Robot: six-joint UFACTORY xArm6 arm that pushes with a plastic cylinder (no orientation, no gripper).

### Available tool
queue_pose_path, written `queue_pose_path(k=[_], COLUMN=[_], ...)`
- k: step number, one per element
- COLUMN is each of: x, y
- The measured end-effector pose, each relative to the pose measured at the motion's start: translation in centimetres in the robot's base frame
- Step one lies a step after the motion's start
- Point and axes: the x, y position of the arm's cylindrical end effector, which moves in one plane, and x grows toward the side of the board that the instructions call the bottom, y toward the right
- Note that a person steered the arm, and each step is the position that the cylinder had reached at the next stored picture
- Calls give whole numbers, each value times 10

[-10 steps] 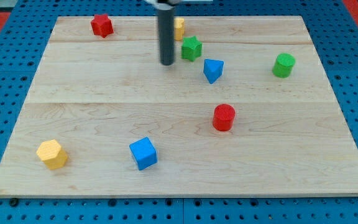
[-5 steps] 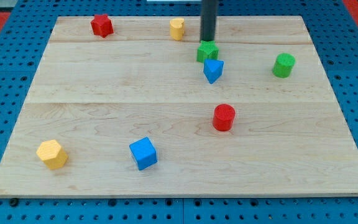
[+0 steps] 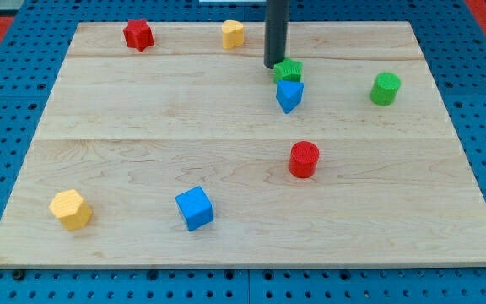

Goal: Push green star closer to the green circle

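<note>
My tip (image 3: 275,67) touches the green star (image 3: 289,71) on its left side, near the board's top edge.

Nearest the view's bottom, on the pale, grained wooden board (image 3: 142,135), sit a yellow faceted block (image 3: 70,209) at the left and a blue cube (image 3: 195,208) further right, both matte and smooth. Further up stands a red cylinder (image 3: 304,159). Beyond it a blue wedge-shaped block (image 3: 289,95) lies just below the green star, the two touching or nearly so. The green circle (image 3: 386,88), a short cylinder, stands well apart to the view's right. My rod is plain, dark and straight; it has no jaws and holds nothing, only pressing against the star. At the top edge rest a small yellow block (image 3: 233,34) and a red star (image 3: 138,35). Blue pegboard (image 3: 7,101) surrounds the board.
</note>
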Motion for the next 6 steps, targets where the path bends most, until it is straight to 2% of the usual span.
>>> queue_pose_path(k=[1,2,3,4,5,6], x=[3,-2,15,37,40,39], y=[13,-34,-31,45,103,118])
